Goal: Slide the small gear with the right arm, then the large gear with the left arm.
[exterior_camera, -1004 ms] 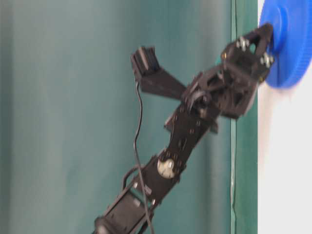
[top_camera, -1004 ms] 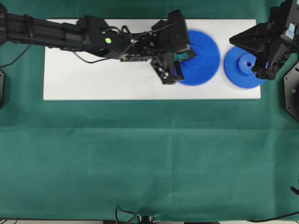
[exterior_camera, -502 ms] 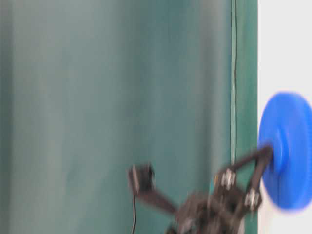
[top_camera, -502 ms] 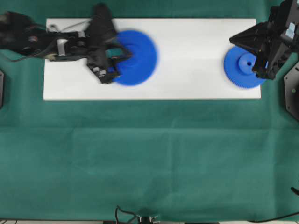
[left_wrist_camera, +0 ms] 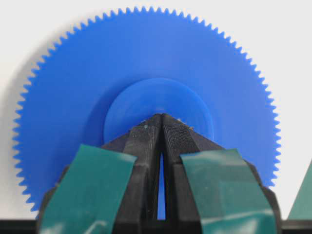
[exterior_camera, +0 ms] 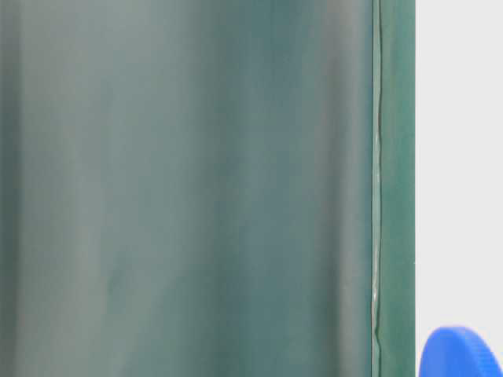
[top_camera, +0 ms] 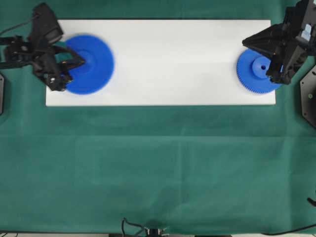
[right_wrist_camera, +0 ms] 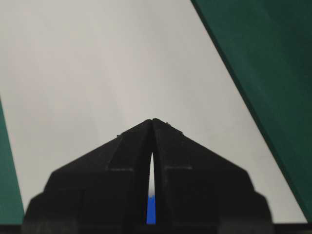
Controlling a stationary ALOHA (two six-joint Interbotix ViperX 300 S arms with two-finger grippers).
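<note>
**Gears at opposite ends of the board**

While its tips meet on the hub, the left gripper [left_wrist_camera: 161, 117] is closed, holding nothing, pressed on the large gear [left_wrist_camera: 146, 68]. That gear [top_camera: 91, 64] lies at the white board's [top_camera: 168, 59] left end. At the right end, the right gripper [right_wrist_camera: 152, 120], pinched closed and empty, hovers over the small gear [top_camera: 254, 74].

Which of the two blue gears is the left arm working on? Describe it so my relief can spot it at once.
Find the long white board on the green cloth. At its left end lies the large gear, with the left gripper, the one with teal patches, shut with its tips on the raised hub. It is plainly wider than the small gear at the right end.
</note>
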